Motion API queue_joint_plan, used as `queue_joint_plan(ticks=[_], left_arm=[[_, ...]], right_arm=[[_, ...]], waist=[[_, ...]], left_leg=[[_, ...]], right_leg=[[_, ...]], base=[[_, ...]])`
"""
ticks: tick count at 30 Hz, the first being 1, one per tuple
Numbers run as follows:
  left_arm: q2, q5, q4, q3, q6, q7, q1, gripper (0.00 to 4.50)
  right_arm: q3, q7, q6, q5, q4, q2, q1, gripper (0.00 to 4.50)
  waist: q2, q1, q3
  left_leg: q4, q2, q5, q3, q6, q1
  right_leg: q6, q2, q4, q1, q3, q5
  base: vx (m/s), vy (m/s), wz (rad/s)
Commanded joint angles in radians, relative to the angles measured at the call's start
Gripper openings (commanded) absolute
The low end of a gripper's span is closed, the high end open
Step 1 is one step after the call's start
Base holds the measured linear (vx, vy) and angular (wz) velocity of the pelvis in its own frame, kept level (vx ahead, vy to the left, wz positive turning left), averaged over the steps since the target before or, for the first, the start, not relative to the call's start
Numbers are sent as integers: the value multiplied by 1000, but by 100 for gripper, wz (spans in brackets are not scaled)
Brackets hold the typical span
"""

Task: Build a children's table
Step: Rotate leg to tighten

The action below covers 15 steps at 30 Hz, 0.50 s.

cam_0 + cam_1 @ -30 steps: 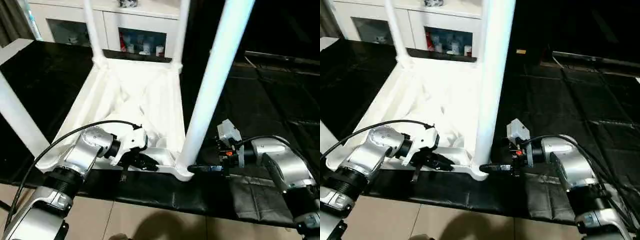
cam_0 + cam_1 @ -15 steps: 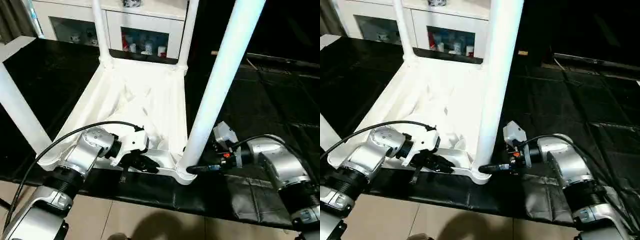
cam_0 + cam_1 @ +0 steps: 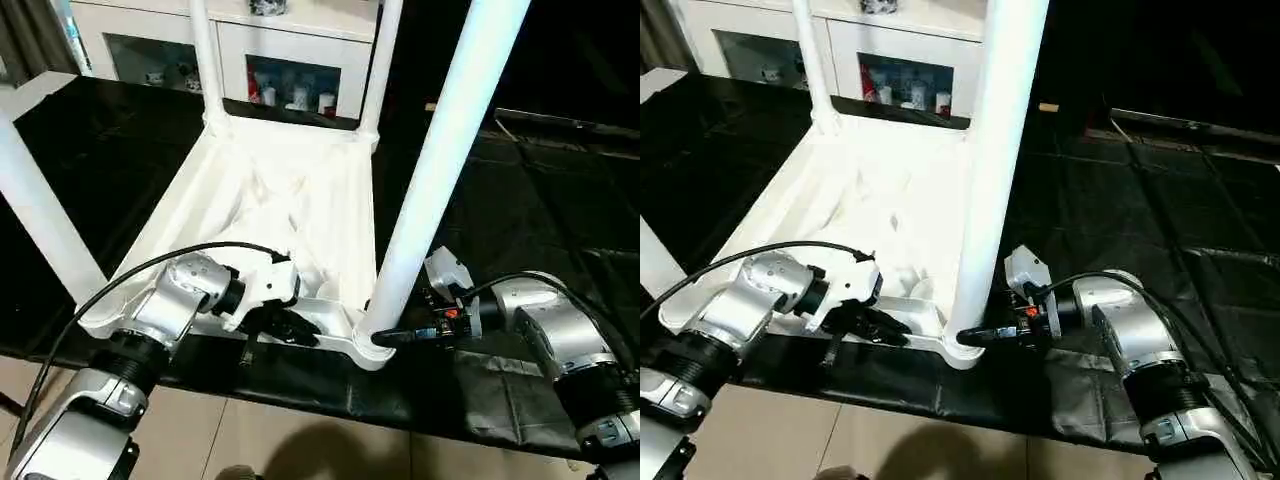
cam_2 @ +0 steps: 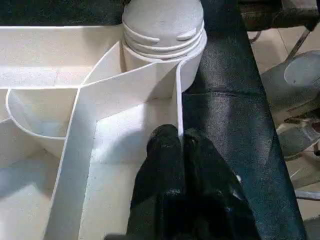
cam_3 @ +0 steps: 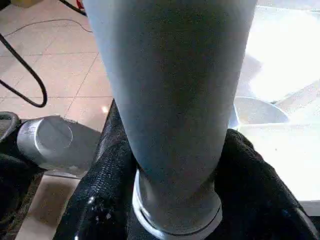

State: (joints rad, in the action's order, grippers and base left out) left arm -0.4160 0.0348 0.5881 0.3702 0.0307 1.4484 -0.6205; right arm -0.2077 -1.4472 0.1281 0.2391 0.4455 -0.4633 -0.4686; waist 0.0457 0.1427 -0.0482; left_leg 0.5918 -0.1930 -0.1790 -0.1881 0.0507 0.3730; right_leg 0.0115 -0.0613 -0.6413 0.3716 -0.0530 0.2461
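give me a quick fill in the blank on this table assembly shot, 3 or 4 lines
1. The table top lies with its ribbed underside facing ____.
2. The left end effector pinches the top's thin ____.
3. The right end effector grips the base of the near right ____.
4. Behind the table stands a white ____ with glass doors.

Missing words: up; rim; leg; cabinet
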Motion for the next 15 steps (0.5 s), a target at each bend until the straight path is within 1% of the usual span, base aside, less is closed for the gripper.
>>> queue_joint_plan(ticks=[1, 3, 4, 5, 6, 7, 8, 9, 10, 11, 12, 13, 15], left_arm=[[13, 47, 26, 45, -1, -24, -5, 0], [31, 53, 44, 37, -33, -64, -9, 0], [48, 48, 55, 26, -63, -92, -12, 0], [66, 42, 64, 14, -91, -121, -17, 0], [81, 38, 71, 5, -112, -145, -22, 0], [97, 35, 79, -4, -135, -171, -28, 0], [126, 27, 93, -19, -172, -217, -43, 0], [126, 27, 93, -19, -172, -217, -43, 0], [161, 14, 105, -40, -209, -269, -58, 0], [184, 8, 111, -51, -228, -302, -66, 0], [208, 6, 115, -60, -244, -338, -75, 0], [220, 6, 117, -64, -250, -358, -79, 0], [252, 1, 113, -76, -283, -403, -89, 0]], right_arm=[[-7, -2, -3, -3, -12, -1, 8, 198], [2, 31, 28, 6, -29, 12, 18, 197], [4, 69, 58, 2, -43, 25, 27, 197], [0, 115, 74, -13, -56, 39, 35, 197], [-5, 157, 94, -27, -67, 52, 41, 197], [-9, 212, 120, -44, -77, 73, 47, 197], [-7, 310, 150, -68, -79, 116, 49, 196], [-7, 310, 150, -68, -79, 116, 49, 196], [7, 413, 171, -80, -71, 172, 45, 196], [17, 475, 186, -84, -65, 209, 41, 195], [23, 540, 198, -95, -57, 247, 36, 195], [25, 577, 204, -103, -52, 267, 32, 193], [30, 670, 226, -123, -45, 315, 22, 193]], waist=[[-8, -8, 62], [-14, -8, 56], [-15, -11, 51], [-14, -11, 50], [-13, -11, 47], [-11, -12, 47], [-22, -18, 44], [-16, -24, 38], [-18, -27, 37], [-17, -39, 34], [-15, -49, 35], [-17, -59, 39], [-18, -66, 42]], left_leg=[[-59, -54, -110, 16, -53, -23], [-64, -55, -159, 17, -33, -27], [-70, -55, -202, 17, -16, -31], [-71, -55, -220, 18, -6, -32], [-75, -54, -246, 20, 10, -36], [-76, -54, -260, 21, 16, -37], [-82, -51, -285, 25, 31, -35], [-85, -48, -326, 29, 45, -37], [-86, -49, -351, 33, 51, -41], [-87, -46, -383, 35, 64, -46], [-88, -46, -392, 41, 70, -44], [-91, -46, -382, 46, 69, -37], [-94, -46, -360, 49, 66, -29]], right_leg=[[262, -88, 65, -36, 46, -71], [259, -89, 74, -32, 47, -8], [252, -88, 83, -32, 48, 55], [249, -90, 85, -32, 49, 86], [234, -92, 91, -30, 51, 149], [228, -95, 95, -30, 52, 181], [211, -97, 101, -31, 52, 251], [184, -98, 111, -28, 51, 347], [169, -102, 117, -26, 51, 402], [149, -102, 124, -19, 51, 482], [129, -106, 129, -20, 50, 532], [119, -106, 130, -24, 48, 533], [119, -103, 126, -31, 46, 486]], base=[[0, 0, 0], [0, 0, 0], [0, 0, 0], [0, 0, 0], [0, 0, 0], [0, 0, 0], [0, 0, 0], [0, 0, 0], [0, 0, 0], [0, 0, 0], [0, 0, 0], [0, 0, 0], [0, 0, 0]])
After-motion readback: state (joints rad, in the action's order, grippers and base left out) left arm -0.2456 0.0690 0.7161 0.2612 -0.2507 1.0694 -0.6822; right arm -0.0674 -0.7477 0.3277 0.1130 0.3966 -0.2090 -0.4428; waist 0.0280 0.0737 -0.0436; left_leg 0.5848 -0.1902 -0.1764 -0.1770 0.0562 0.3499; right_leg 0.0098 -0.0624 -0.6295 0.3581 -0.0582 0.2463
